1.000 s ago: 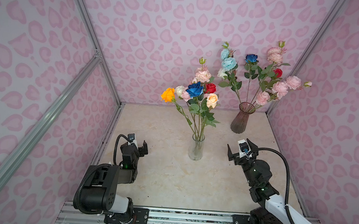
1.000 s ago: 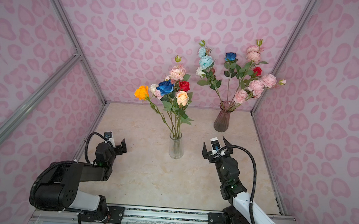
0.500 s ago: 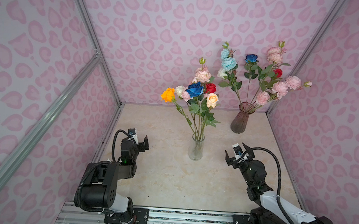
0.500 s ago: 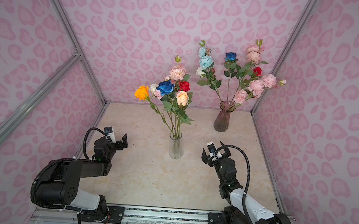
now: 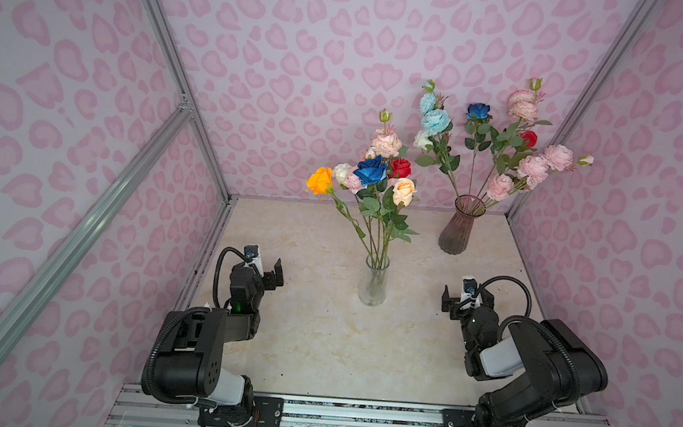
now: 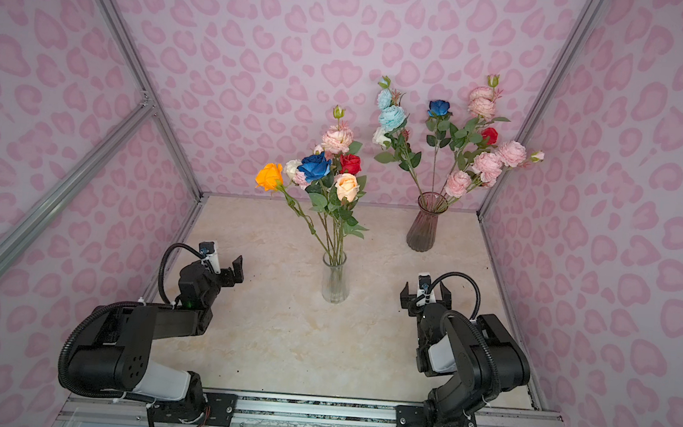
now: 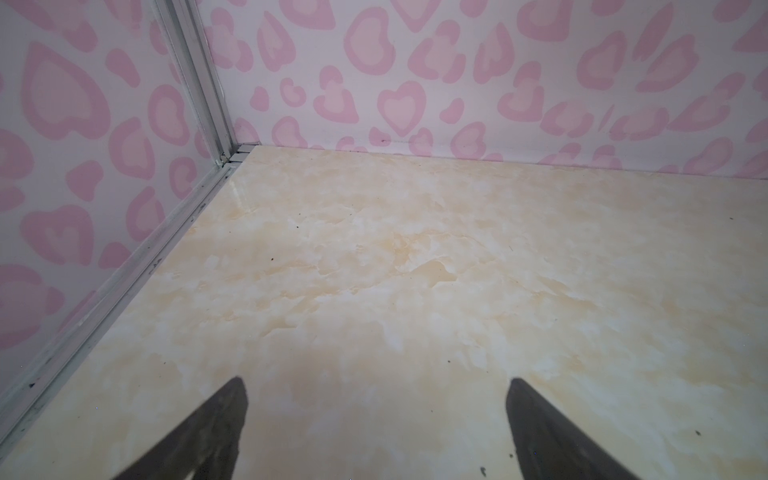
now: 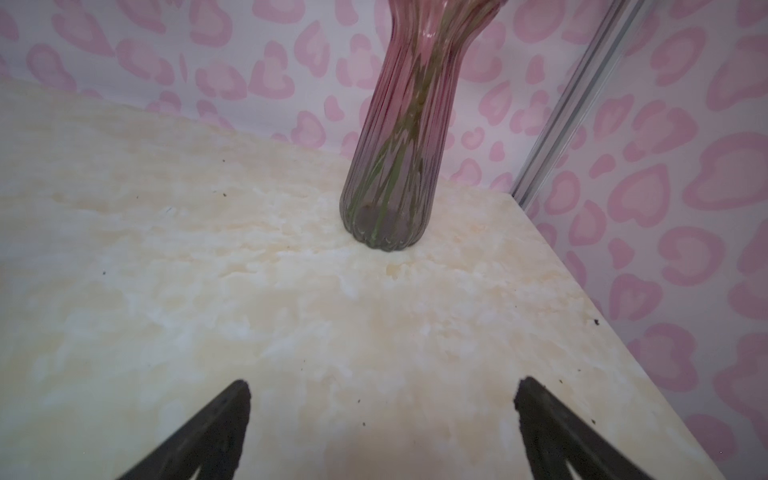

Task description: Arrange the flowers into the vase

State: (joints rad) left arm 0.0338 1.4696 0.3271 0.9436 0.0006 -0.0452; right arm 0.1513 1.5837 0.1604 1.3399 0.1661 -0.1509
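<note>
Flowers (image 5: 370,175) stand in a clear vase (image 5: 373,283) at the centre of both top views: orange, white, dark blue, red, peach and pink heads on long green stems that fan out to the left. A second bunch (image 5: 503,152), light blue, white, dark blue, red and pink, fills a tinted vase (image 5: 455,227) at the upper right, near the back corner. No stem lies on the table (image 5: 300,344).

The left gripper (image 5: 274,275) sits low at the lower left, jaws spread wide with nothing between them; its wrist view shows only bare table and wall. The right gripper (image 5: 468,297) sits low at the lower right, jaws equally wide and empty, facing the base of the tinted vase, with bare table between them.

With every stem already in a vase and both arms folded near their bases, the arranging looks finished and the step in hand looks like parking. To do it well, each arm should draw straight back along its own side, jaws kept level and low, and stay well apart from the clear vase. That vase is narrow and its bunch leans, so a nudge would probably tip it. The right arm should also keep clear of the tinted vase ahead of it.
</note>
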